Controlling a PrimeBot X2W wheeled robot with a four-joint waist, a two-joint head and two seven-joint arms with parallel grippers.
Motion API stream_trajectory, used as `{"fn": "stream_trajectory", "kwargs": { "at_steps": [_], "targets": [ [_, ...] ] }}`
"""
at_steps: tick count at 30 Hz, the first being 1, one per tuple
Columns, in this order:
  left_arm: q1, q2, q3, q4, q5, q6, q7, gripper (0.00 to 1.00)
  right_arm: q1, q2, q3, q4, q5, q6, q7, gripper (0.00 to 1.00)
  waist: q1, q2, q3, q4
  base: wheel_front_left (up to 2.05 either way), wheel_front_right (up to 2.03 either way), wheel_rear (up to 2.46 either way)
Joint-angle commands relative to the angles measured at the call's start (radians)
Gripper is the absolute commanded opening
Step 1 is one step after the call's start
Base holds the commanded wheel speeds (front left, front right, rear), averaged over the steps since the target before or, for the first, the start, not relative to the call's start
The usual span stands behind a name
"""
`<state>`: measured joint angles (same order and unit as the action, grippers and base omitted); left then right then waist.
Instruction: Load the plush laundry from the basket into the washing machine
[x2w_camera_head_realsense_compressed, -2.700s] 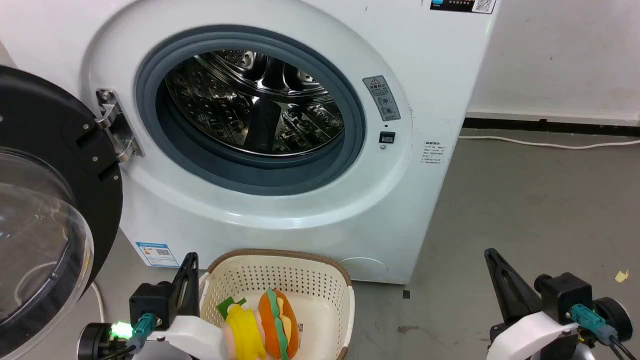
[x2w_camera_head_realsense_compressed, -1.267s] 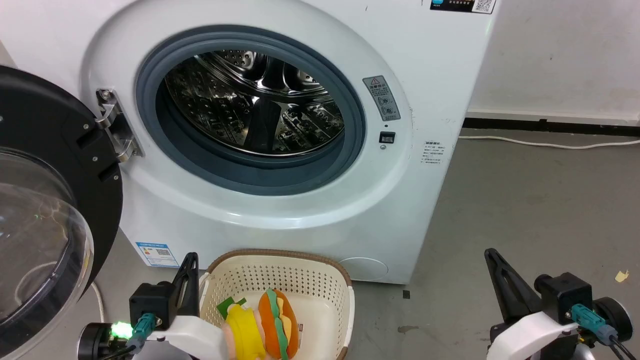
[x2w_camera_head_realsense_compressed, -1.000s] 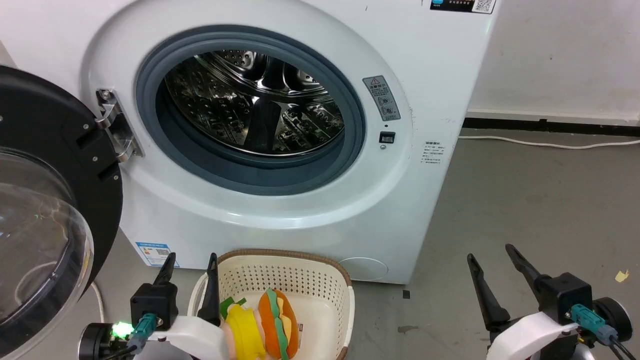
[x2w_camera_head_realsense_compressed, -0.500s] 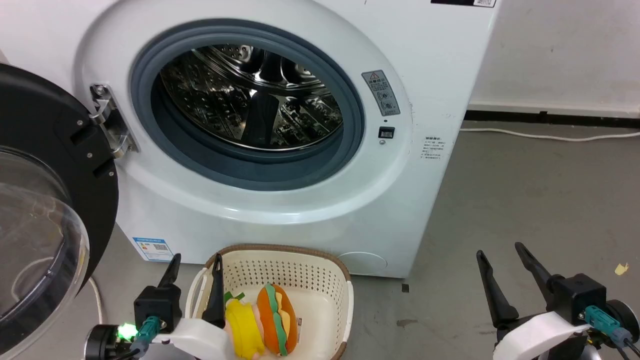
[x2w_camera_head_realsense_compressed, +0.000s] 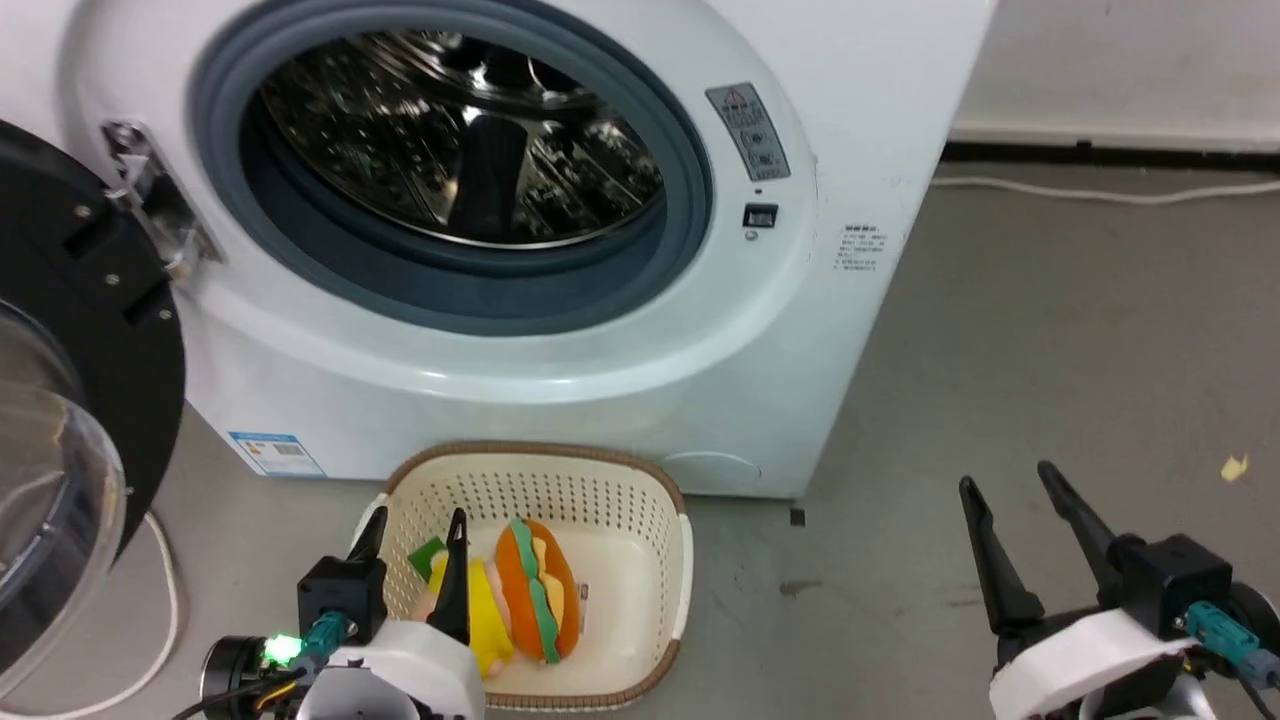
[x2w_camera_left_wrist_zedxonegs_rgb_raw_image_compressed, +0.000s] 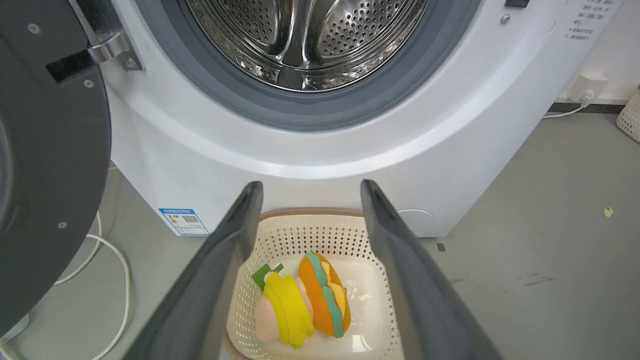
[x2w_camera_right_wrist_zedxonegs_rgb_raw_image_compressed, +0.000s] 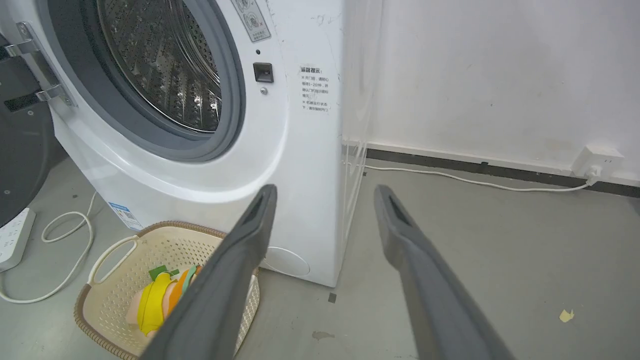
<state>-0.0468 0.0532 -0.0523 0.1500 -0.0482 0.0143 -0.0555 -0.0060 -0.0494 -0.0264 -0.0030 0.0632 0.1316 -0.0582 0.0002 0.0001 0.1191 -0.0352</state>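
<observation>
My left gripper hangs spread wide, holding nothing, over the basket's left side. The burger plush laundry lies inside the basket, just before the washing machine. My right gripper is spread too, over the floor.

plush laundry lodged in the basket
it is set just before the washing machine, which is left open.

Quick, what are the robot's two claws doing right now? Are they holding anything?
Left gripper: open, holding nothing; the plush lies in the basket.
Right gripper: open, holding nothing.
</observation>
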Motion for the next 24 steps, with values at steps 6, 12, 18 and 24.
{"fn": "stream_trajectory", "kwargs": {
  "at_steps": [6,12,18,24],
  "targets": [
    [-0.059,0.020,-0.005,0.098,-0.027,-0.016,-0.016,1.00,-0.029,0.000,0.006,0.003,0.031,0.000,-0.021,1.00,-0.0002,-0.0001,0.071,-0.029,0.00,0.00,0.00],
    [-0.093,0.033,-0.009,0.162,-0.038,-0.017,-0.029,1.00,-0.041,0.000,0.003,0.000,0.051,0.000,-0.032,1.00,-0.0002,-0.0001,0.116,-0.045,0.00,0.00,0.00],
    [-0.152,0.053,-0.012,0.249,-0.058,-0.024,-0.046,1.00,-0.061,0.000,0.008,0.001,0.077,0.000,-0.046,1.00,-0.0002,-0.0001,0.178,-0.068,0.00,0.00,0.00],
    [-0.204,0.078,-0.018,0.320,-0.069,-0.031,-0.042,1.00,-0.079,0.000,0.017,-0.003,0.105,0.000,-0.057,1.00,-0.0002,-0.0001,0.228,-0.090,0.00,0.00,0.00]
  ]
}}
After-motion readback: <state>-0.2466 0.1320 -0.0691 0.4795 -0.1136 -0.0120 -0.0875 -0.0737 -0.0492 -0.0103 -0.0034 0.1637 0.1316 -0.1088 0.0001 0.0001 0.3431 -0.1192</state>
